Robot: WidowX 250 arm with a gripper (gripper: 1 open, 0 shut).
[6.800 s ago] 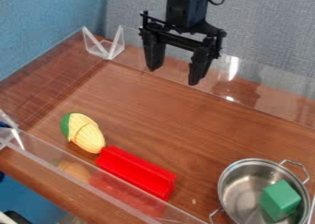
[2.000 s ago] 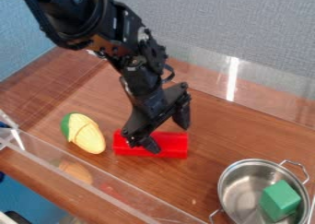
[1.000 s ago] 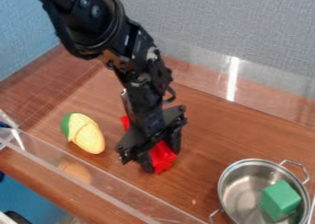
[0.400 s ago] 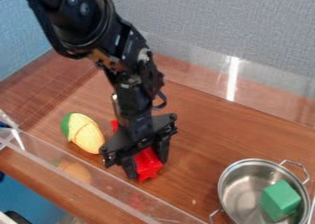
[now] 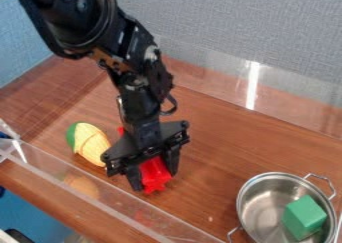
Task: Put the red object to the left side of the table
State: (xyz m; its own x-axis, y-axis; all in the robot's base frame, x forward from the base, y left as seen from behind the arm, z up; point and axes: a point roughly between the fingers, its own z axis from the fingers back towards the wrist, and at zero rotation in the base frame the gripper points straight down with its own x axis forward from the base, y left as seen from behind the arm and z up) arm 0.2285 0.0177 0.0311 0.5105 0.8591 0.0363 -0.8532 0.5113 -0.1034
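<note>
The red object (image 5: 155, 173) is a bright red plastic block near the front middle of the table (image 5: 227, 127), seen end-on between the black fingers. My gripper (image 5: 143, 167) points down over it and is shut on it. The arm comes in from the upper left and hides most of the block's length. I cannot tell whether the block rests on the wood or hangs just above it. A yellow-green corn toy (image 5: 88, 143) lies just to the left of the gripper, close to it.
A steel pot (image 5: 282, 211) holding a small green cube (image 5: 305, 219) stands at the front right corner. Low clear acrylic walls (image 5: 80, 187) edge the table, the front one just before the gripper.
The gripper has turned the red block and carried it a little to the left, closer to the corn toy. The corn and the pot have not moved.
</note>
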